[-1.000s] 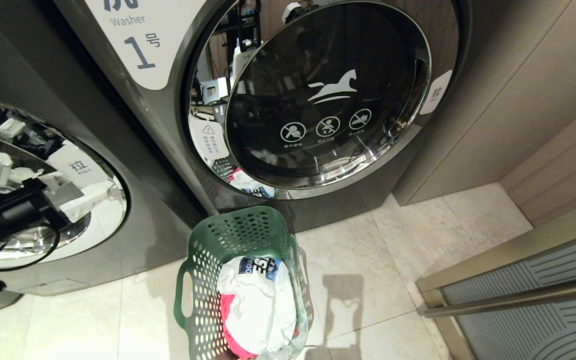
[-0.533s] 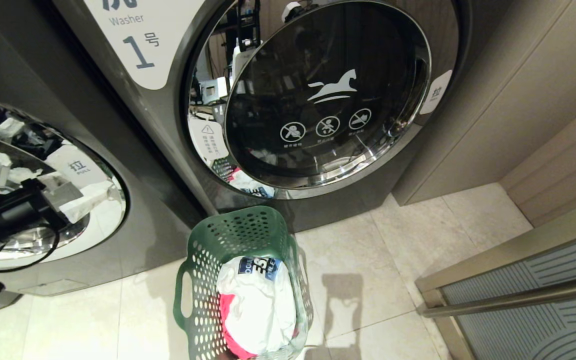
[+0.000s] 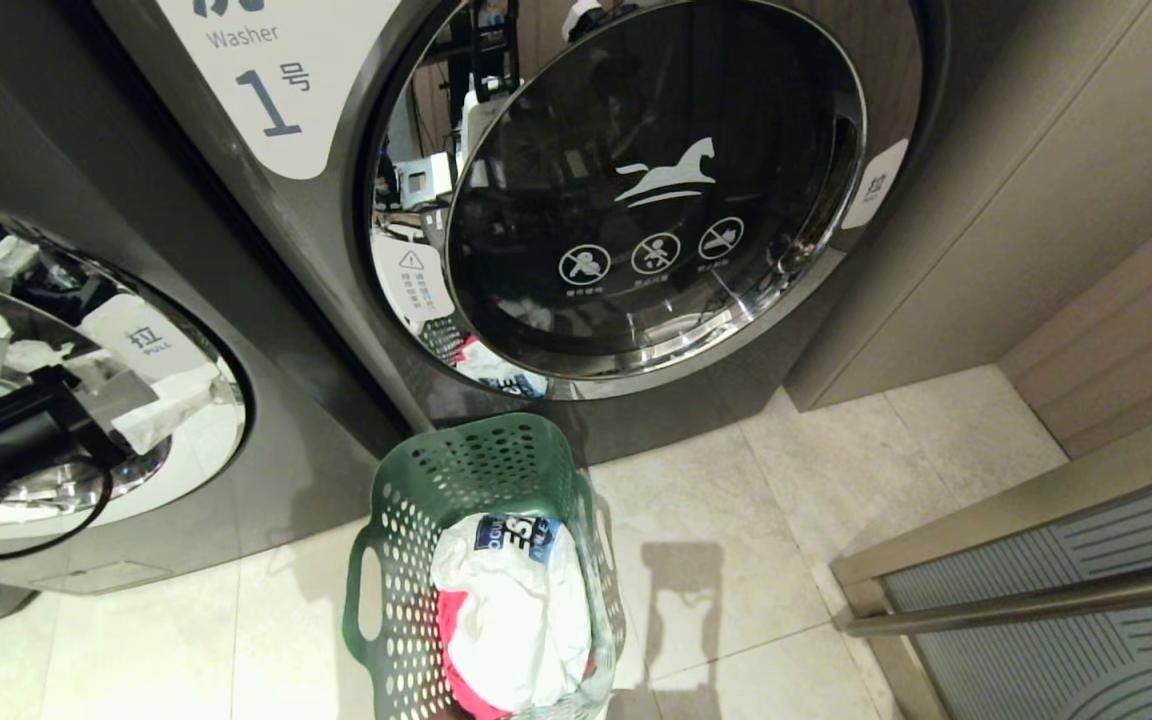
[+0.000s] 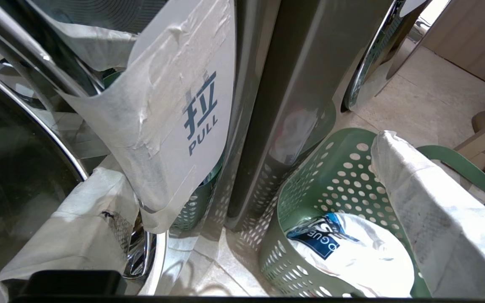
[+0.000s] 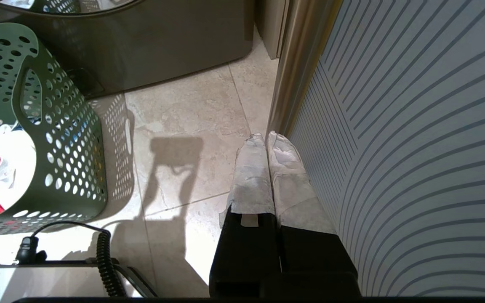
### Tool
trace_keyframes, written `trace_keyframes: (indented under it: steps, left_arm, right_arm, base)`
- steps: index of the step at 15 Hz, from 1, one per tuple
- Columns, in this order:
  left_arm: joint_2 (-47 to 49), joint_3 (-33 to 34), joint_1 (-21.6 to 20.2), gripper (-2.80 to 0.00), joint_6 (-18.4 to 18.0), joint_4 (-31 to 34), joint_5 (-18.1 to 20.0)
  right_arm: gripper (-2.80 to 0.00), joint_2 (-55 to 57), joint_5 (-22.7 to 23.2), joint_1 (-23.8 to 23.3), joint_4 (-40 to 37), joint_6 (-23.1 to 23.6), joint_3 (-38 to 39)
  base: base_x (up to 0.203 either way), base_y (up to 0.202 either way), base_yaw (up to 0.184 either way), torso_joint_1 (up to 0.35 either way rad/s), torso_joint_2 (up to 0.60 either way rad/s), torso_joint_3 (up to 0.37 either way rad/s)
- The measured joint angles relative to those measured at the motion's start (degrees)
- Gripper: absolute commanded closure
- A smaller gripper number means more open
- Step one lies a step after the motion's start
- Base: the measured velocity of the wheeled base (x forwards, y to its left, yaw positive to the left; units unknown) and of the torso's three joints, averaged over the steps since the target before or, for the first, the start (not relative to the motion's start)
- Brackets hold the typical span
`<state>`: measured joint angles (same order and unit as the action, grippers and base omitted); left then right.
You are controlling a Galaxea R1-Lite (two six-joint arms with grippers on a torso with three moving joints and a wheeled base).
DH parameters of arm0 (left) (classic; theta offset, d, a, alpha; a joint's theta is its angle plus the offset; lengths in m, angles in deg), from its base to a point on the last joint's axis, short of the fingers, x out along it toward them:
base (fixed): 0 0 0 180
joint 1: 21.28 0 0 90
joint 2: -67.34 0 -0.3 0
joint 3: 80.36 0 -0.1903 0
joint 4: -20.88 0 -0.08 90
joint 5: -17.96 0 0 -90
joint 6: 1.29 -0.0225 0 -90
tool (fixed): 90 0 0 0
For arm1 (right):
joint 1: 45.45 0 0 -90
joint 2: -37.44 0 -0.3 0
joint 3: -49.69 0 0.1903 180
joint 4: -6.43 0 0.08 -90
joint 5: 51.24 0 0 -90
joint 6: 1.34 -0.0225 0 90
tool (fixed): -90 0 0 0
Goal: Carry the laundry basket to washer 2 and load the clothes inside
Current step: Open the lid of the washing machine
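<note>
Green laundry basket [image 3: 406, 520] on floor holds clothes [image 3: 511, 610]; left hand [image 4: 242, 210] spread wide, right hand [image 5: 267, 141] closed

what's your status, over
Left gripper open at washer door's PULL tab. Right gripper shut, parked. Clothes in basket; door closed.

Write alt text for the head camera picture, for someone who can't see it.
A green laundry basket holding white and pink-red clothes stands on pale floor tiles before a dark grey washer labelled 1, its round door closed. A second grey washer sits at the left, with the left gripper at its door.
</note>
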<state>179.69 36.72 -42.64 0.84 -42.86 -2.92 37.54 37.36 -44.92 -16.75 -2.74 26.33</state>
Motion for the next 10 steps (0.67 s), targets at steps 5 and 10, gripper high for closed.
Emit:
trace_keyframes:
  steps: [5, 10]
  left_arm:
    - [-1.14, 3.56, 0.00, -2.80, -1.23, 0.26, 3.63]
    - [-1.38, 3.89, 0.00, -2.80, -1.83, 0.06, 4.66]
  right_arm:
    - [0.00, 0.00, 0.00, 0.00, -0.01, 0.00, 0.00]
    - [0.00, 0.00, 0.02, 0.00, 0.00, 0.00, 0.00]
  base:
    - [0.000, 0.000, 0.000, 0.000, 0.00, 0.000]
    - [0.000, 0.000, 0.000, 0.000, 0.00, 0.000]
